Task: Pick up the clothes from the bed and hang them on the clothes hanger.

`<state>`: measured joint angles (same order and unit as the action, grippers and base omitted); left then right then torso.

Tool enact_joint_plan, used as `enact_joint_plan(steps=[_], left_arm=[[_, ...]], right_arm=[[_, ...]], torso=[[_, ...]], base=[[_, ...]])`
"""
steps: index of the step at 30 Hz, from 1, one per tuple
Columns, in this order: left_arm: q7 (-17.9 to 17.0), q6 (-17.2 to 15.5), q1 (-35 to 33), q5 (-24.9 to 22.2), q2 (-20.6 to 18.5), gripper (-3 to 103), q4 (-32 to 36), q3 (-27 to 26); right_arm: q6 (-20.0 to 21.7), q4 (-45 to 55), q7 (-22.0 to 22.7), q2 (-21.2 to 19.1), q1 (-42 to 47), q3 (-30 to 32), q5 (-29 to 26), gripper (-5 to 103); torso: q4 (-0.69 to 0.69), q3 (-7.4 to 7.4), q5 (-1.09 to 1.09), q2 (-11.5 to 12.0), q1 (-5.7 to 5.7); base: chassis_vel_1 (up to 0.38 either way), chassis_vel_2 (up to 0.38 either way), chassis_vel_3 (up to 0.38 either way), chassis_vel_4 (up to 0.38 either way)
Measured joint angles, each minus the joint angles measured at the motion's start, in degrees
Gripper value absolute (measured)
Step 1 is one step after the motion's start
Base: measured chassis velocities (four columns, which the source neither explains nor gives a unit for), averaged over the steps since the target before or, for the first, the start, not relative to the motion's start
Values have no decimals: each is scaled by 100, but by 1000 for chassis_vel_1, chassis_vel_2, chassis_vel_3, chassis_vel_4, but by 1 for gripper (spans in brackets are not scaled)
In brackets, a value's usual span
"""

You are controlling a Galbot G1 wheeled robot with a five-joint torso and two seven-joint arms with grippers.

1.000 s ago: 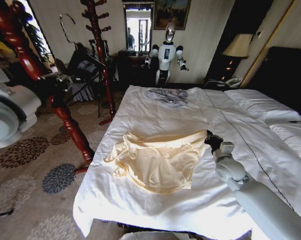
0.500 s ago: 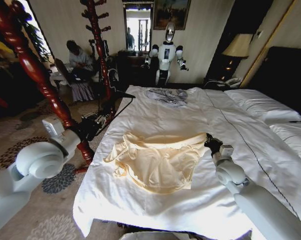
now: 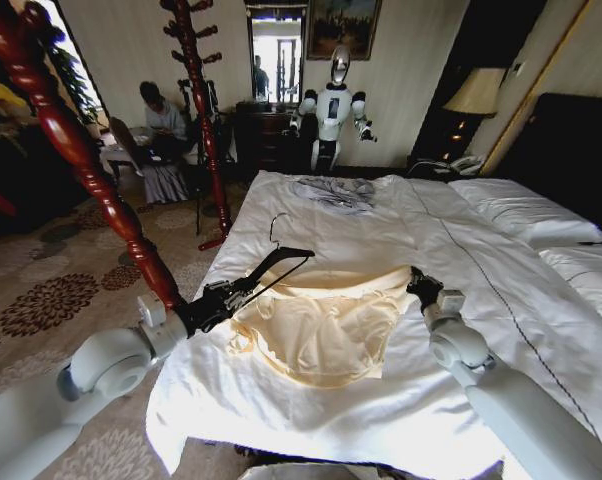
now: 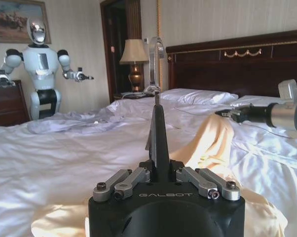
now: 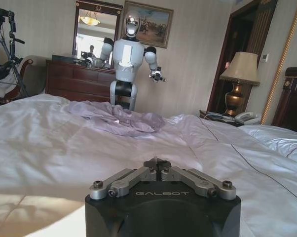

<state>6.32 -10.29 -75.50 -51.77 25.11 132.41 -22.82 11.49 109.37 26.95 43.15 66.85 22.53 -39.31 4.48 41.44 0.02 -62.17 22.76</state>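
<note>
Head view: a wide bed (image 3: pixel 311 430) with white sheets fills the middle of the room. A pale yellow shirt (image 3: pixel 321 320) lies crumpled on the near half of the sheet. The left arm, which a second ago was raised off to the side by the wooden coat stand (image 3: pixel 76 150), has now swung in over the bed's left edge. Its left pincer (image 3: pixel 221 298) is pinching one corner of a thin black hanger (image 3: pixel 281 265), which slants up over the shirt's left part with its wire hook toward the far end of the bed. The right arm has barely moved; its right pincer (image 3: pixel 421 285) sits at the shirt's right edge, and whether it grips the cloth cannot be told here. A smaller grey garment (image 3: pixel 333 192) lies well apart, at the far side of the bed.

Left wrist view: the left pincer (image 4: pixel 158 173) is pressed together on the hanger (image 4: pixel 157 128), which stands straight up from it, hook (image 4: pixel 155 59) at the top. Beyond, the shirt (image 4: pixel 215 143) rises in a fold toward the right pincer (image 4: pixel 222 113).

Right wrist view: the right pincer (image 5: pixel 158 164) has its fingers drawn together; what lies between the tips is hidden. White sheet stretches ahead, with the shirt's (image 5: pixel 35 215) edge beside the pincer body.

With hanger and shirt now brought near each other, the threading step looks about to begin; the shirt is not yet on the hanger.
</note>
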Motion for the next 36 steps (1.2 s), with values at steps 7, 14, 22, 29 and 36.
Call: enact_joint_plan(steps=[7,14,22,29,36], left_arm=[[547,292,-252,449,255,16,-270,186],[1286,569,-297,619,319,16,-574,421],[1551,807,520,802,520,16,-1141,1179],[1689,912,1897,798,910,16,-1705,2515],[1567,880,2827,685,1260,16,-2142,3223]], right_arm=[[-48,-55,-79,1,-178,-158,-65,0],[-60,-25,-97,-40,-329,-192,-232,0],[-25,123,-63,-113,-432,-244,-467,0],[89,476,34,-244,-435,-184,-871,0],[176,879,97,-430,-367,-2,-1205,0]], torso=[[0,0,-2,0,0],[-2,0,-1,0,0],[-2,1,0,0,0],[-1,1,0,0,0],[0,1,0,0,1]], base=[[0,0,0,0],[0,0,0,0],[0,0,0,0],[0,0,0,0],[0,0,0,0]])
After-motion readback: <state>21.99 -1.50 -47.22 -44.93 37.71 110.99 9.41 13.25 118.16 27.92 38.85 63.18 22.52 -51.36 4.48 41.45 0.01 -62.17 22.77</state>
